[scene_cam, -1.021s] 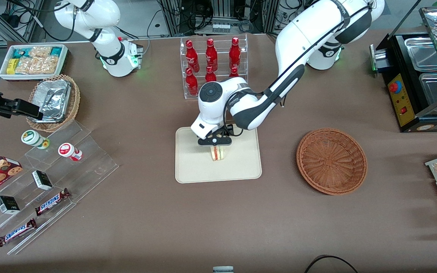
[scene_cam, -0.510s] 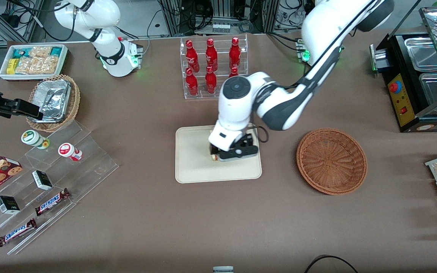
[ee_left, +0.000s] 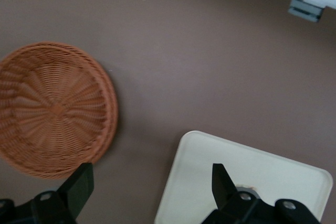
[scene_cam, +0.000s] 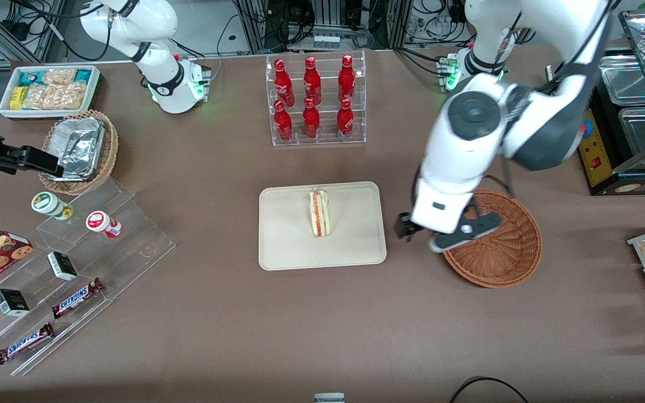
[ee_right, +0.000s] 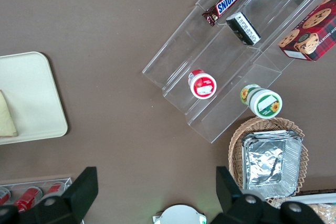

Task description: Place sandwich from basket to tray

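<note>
sandwich (scene_cam: 319, 212): soft pale bread, matt, with a moist-looking red-orange layer.
basket (scene_cam: 510, 254): reddish-brown woven wicker, ribbed and rough; its weave rays out from the centre in the left wrist view (ee_left: 52, 114).
tray (scene_cam: 289, 246): smooth cream plastic, low sheen, at 9 o'clock from the basket.
bench (scene_cam: 300, 324): flat brown covering, matt.
pincer (scene_cam: 448, 235): above the basket's rim nearest the tray; black matt fingers (ee_left: 79, 184) spread wide, under a glossy white plastic shell.
bottle rack (scene_cam: 316, 101): clear glossy acrylic at 12 o'clock from the tray, holding shiny red bottles.
</note>
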Available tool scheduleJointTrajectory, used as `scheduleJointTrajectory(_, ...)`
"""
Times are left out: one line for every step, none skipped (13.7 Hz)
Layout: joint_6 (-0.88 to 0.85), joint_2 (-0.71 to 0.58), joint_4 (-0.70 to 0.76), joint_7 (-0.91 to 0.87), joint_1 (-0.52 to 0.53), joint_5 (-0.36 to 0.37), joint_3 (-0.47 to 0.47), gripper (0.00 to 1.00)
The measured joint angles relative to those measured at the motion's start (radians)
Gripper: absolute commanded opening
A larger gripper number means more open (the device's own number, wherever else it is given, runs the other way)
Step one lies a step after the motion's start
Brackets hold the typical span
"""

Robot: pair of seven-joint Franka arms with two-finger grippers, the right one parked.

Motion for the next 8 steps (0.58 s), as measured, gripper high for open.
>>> scheduleJointTrajectory(-0.035,-0.028,0.0,0.041,0.024,-0.019,0.0,0.99)
scheduleJointTrajectory(-0.063,-0.053,-0.001,0.075,0.044,-0.035,0.0,0.99)
scheduleJointTrajectory(-0.085,-0.072,-0.002,0.099,0.058,-0.044,0.0,0.99)
scheduleJointTrajectory(-0.101,-0.085,-0.006,0.108,0.064,-0.046,0.0,0.99)
scheduleJointTrajectory(-0.108,-0.095,-0.014,0.109,0.07,-0.046,0.0,0.99)
scheduleJointTrajectory(-0.113,-0.102,-0.023,0.115,0.077,-0.046,0.0,0.99)
scheduleJointTrajectory(-0.132,-0.111,-0.027,0.136,0.088,-0.054,0.0,0.99)
scheduleJointTrajectory(-0.159,-0.122,-0.028,0.172,0.102,-0.073,0.001,0.99)
